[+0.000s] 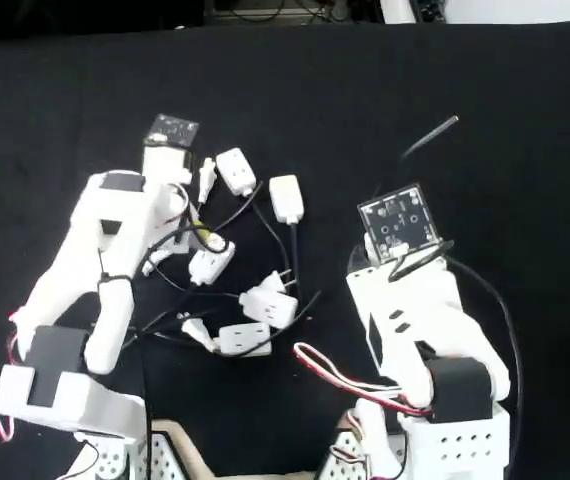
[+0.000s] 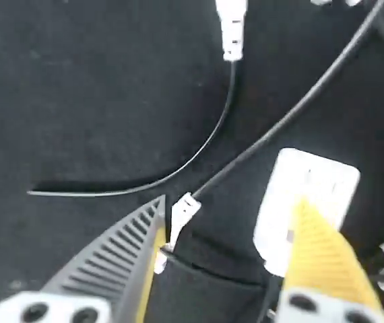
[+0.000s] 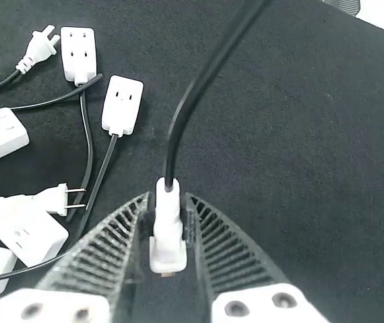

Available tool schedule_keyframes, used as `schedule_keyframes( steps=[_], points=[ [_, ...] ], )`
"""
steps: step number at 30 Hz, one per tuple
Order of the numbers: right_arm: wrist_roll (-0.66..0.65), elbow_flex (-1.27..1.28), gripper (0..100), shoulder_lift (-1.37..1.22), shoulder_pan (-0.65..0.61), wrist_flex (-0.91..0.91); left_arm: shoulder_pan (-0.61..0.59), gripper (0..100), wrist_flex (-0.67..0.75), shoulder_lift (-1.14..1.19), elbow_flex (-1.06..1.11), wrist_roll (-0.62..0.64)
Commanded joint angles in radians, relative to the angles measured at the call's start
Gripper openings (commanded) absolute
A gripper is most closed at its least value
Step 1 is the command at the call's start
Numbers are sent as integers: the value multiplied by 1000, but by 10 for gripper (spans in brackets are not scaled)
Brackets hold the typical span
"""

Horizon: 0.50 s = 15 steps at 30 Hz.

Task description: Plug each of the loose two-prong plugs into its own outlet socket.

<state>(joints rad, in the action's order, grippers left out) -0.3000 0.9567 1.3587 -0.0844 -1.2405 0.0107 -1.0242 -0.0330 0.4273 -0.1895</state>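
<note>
The right end effector (image 3: 167,202) is shut tight on a white plug (image 3: 167,235) with a black cord, over the black surface (image 3: 313,134); white outlet sockets (image 3: 122,104) and a loose plug (image 3: 60,197) lie near it in a tangle; the left end effector (image 2: 231,202) is part open; a small plug (image 2: 184,212) sits just beside its grey finger (image 2: 135,242); a big socket (image 2: 313,178) lies partly behind its yellow finger (image 2: 320,242).

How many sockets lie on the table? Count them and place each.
5 sockets: two farthest, one mid-pile, two nearest. The left arm may hide more.
</note>
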Motion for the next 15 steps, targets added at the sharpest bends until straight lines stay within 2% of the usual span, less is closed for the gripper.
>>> schedule_keyframes(
  steps=[1, 5, 10, 15],
  points=[
    [5, -8, 11, 1, 9, 5, 4, 288, -100, -132, -88, -3],
    [5, -10, 11, 1, 9, 8, 10, 288, -164, -270, -84, -2],
    [-3, -8, 12, -1, 8, 35, 12, 288, -172, -368, 73, -11],
    [-38, -8, 12, -5, -107, 41, 4, 288, -167, -437, 240, -55]
  ],
)
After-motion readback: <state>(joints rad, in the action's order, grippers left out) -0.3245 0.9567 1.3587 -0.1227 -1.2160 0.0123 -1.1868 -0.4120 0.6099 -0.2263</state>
